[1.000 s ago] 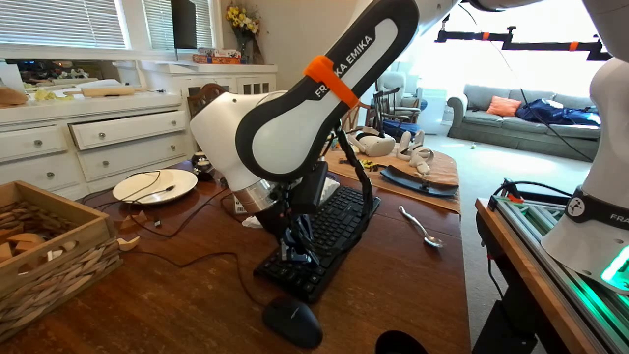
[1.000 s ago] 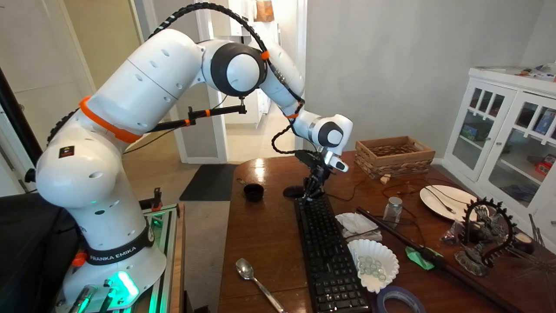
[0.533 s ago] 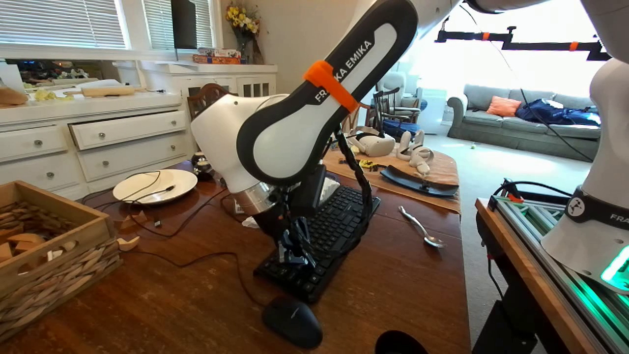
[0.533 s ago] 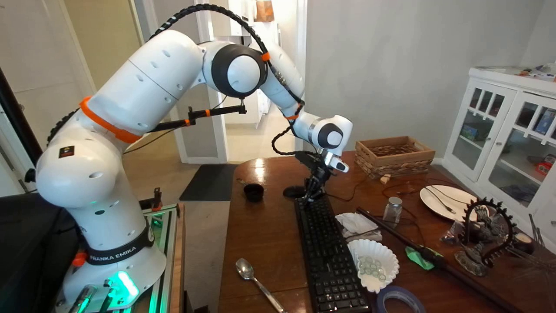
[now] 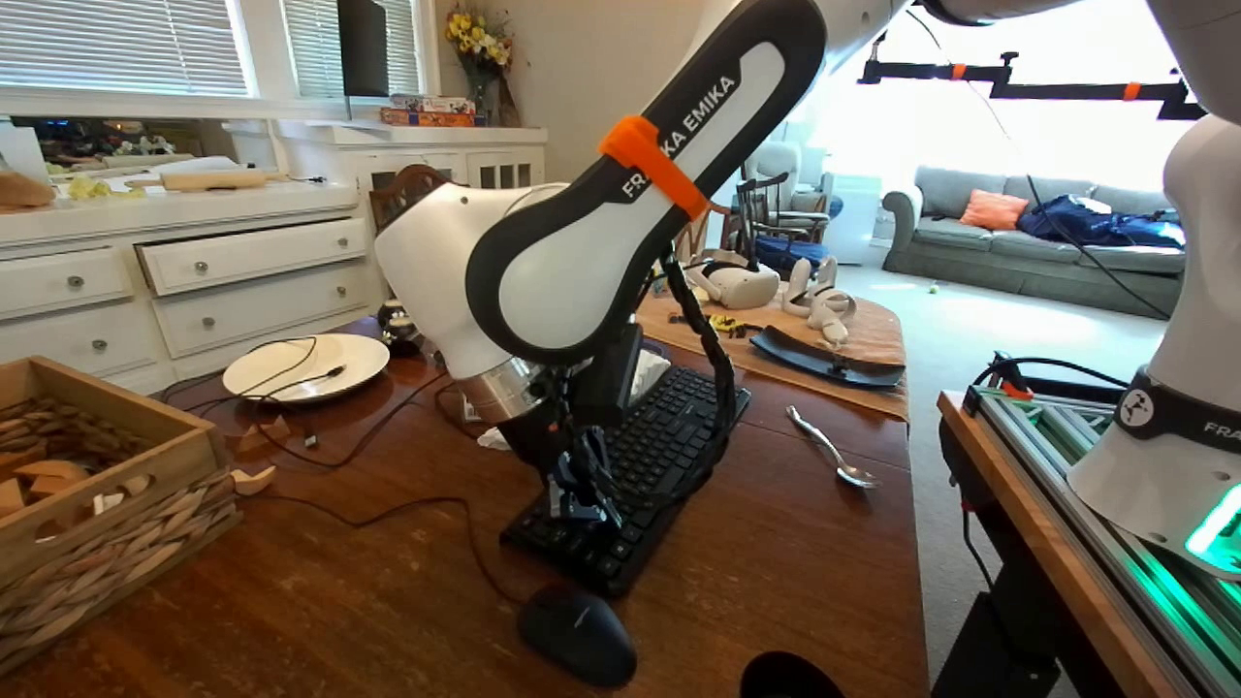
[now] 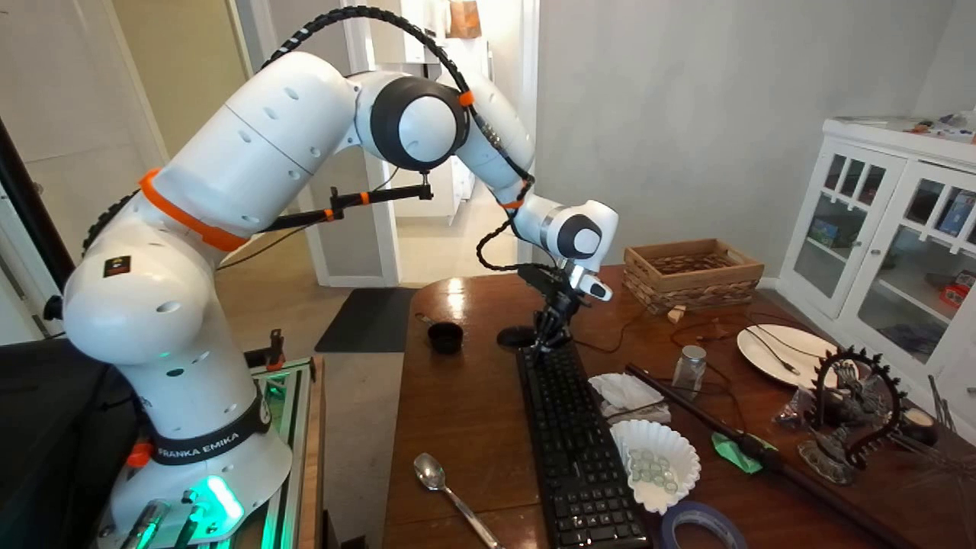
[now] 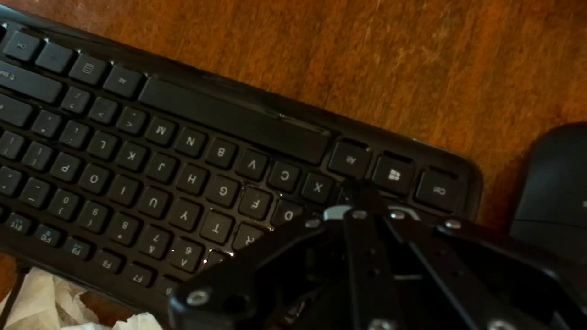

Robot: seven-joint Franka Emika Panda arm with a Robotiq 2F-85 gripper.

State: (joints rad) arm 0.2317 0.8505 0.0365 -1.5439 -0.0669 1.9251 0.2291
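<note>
- While its jaws stand pressed together, narrow and tip against tip, the gripper (image 7: 360, 190) points down over the keyboard (image 7: 192, 178).
- The keyboard lies flat on the wooden table (image 6: 473, 404), directly below the gripper; most of its length stretches away to one side of the tips, and only the short Ctrl end reaches past them on the other.
- In the wrist view, where the legends appear upside down, the tips sit just beside the X key (image 7: 318, 188) and near the Alt key (image 7: 349, 158) and the Windows key (image 7: 393, 174).
- Whether the tips press on the keyboard or hang slightly above it, I cannot tell.
- Part of the Ctrl end is hidden from the wrist camera by the gripper's body.
- Just beyond that end, the black mouse (image 5: 577, 635) rests on the table, near the gripper but apart from it.
- Crumpled white paper (image 7: 50, 293) lies beside the function-key edge, well apart from the tips.
- Along the same edge, in an exterior view, a white fluted dish (image 6: 682, 454) holds glass beads (image 6: 652, 467), with a roll of blue tape (image 6: 700, 511) close to it.
- On the space-bar side, a spoon (image 6: 459, 502) lies apart from the keyboard, and a dark cup (image 6: 445, 339) stands nearer the gripper's end.
- A woven basket (image 6: 694, 288), seen in both exterior views, stands well apart from the gripper.
</note>
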